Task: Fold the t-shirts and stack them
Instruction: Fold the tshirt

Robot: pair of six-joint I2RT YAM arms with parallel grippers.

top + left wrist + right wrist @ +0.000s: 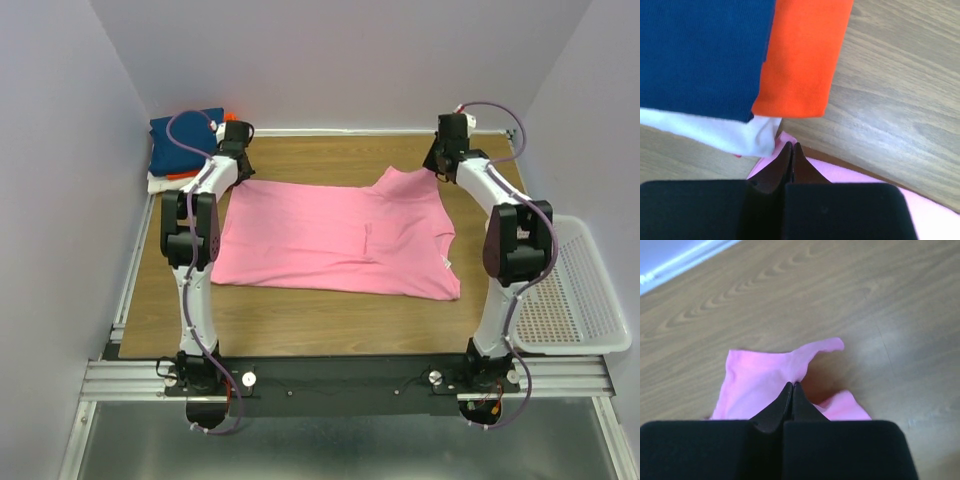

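Note:
The large pink t-shirt [340, 240] lies spread flat across the middle of the wooden table. My left gripper [240, 158] is shut on its far left corner, right beside a folded stack with the navy shirt [185, 140] on top. The left wrist view shows my shut gripper [792, 146] on pink cloth [855, 175], just short of the navy [700, 55], orange [800, 60] and white [725, 132] shirts. My right gripper [437, 168] is shut on the far right corner. The right wrist view shows that gripper [792, 385] pinching raised pink cloth [760, 380].
A white plastic mesh basket [575, 290] stands at the table's right edge, beside the right arm. The folded stack fills the far left corner against the wall. Bare wood [300, 320] lies in front of the pink shirt.

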